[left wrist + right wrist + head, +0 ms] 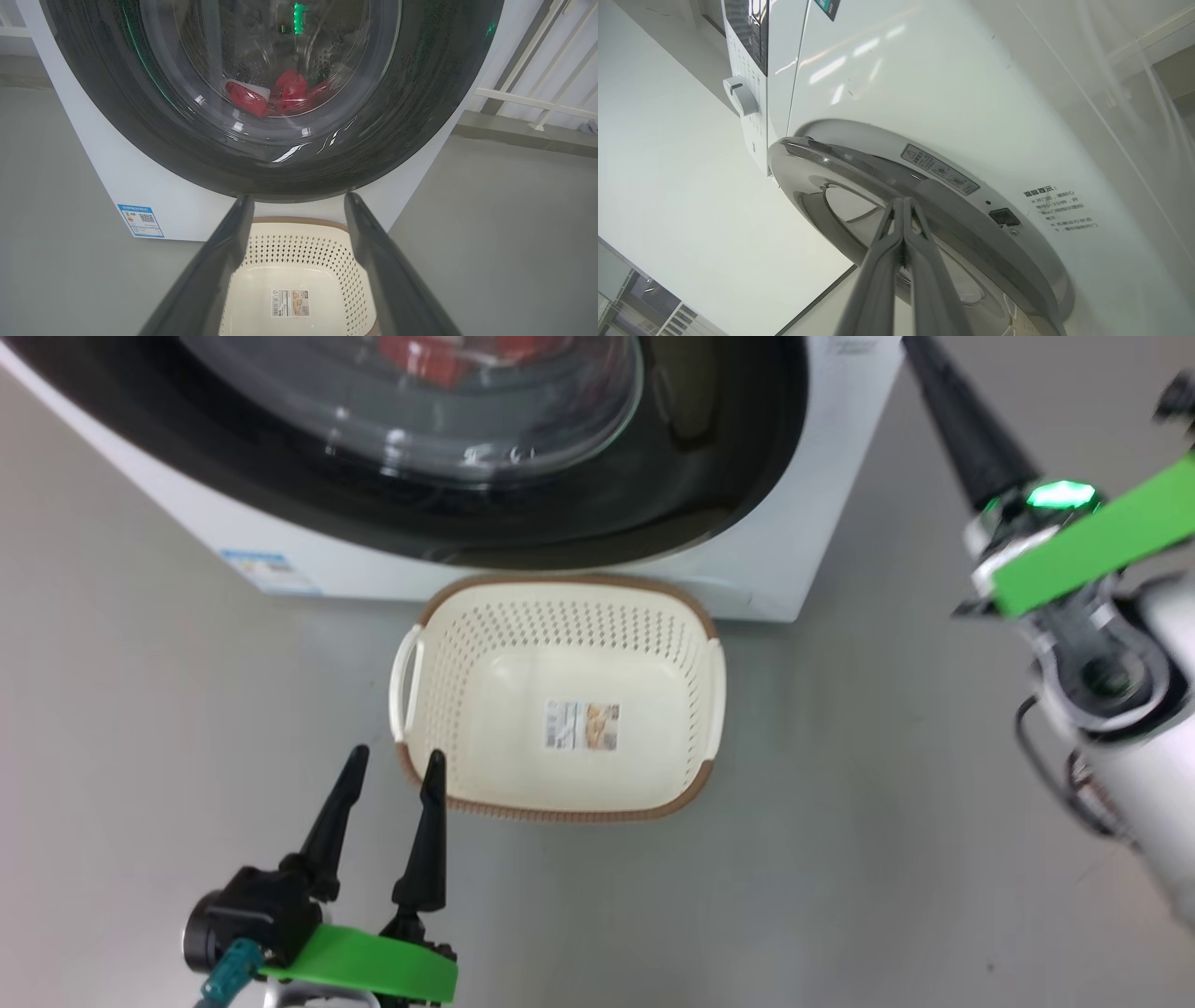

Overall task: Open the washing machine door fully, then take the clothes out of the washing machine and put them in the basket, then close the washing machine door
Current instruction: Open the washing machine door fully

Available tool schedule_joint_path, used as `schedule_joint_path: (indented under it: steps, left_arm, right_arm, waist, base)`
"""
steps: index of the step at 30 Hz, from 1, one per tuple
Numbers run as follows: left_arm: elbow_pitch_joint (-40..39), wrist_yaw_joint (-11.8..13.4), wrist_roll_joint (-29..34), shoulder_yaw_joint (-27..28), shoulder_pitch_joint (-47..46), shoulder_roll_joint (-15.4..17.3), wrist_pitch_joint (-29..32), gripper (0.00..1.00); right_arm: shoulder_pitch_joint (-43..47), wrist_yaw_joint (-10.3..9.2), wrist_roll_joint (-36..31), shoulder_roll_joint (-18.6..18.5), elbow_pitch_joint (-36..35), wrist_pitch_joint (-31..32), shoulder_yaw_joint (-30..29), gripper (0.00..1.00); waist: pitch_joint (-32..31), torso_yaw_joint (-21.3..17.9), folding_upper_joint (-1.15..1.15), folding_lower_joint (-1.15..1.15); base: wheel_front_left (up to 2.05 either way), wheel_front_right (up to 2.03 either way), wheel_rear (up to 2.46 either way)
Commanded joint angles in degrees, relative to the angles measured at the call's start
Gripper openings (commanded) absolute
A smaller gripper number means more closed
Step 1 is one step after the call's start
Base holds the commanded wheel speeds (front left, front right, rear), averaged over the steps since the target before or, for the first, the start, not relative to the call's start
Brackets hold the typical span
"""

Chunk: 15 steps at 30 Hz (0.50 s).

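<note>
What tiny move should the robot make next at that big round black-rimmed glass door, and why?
Probably pull the round black-rimmed glass washing machine door outward with the shut right gripper, whose tips sit at its edge: the red clothes lie behind the glass, and the cream perforated plastic basket holds no clothes.

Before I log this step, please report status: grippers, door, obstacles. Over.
Left gripper open, near basket corner. Right gripper shut, tips at washing machine door edge. Door barely ajar, clothes inside. Nothing seen blocking.
</note>
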Motion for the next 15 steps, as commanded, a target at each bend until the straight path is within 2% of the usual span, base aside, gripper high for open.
schedule_joint_path:
  steps: [1, 8, 15]
  left_arm:
    - [-1.39, 0.48, -0.65, 1.58, -1.36, 0.61, -0.51, 1.0]
    - [-1.11, 0.36, -1.11, 0.83, -2.92, 0.61, -0.51, 1.0]
    - [-0.94, 0.07, -1.41, -0.1, -3.98, 0.61, -0.51, 1.0]
  right_arm:
    - [-0.98, -0.03, 1.67, -0.46, -1.72, 0.91, 0.23, 0.0]
    - [-6.45, -0.03, 14.0, -3.38, -1.91, 12.21, -2.28, 0.0]
    - [-11.62, -0.03, 21.83, -2.37, 2.77, 23.56, -5.76, 0.0]
  waist:
    - [2.89, 2.23, 0.0, 0.0]
    - [4.98, 3.33, 0.0, 0.0]
    - [6.82, 4.1, 0.0, 0.0]
  base:
    - [0.0, 0.0, 0.0]
    - [0.0, 0.0, 0.0]
    - [0.0, 0.0, 0.0]
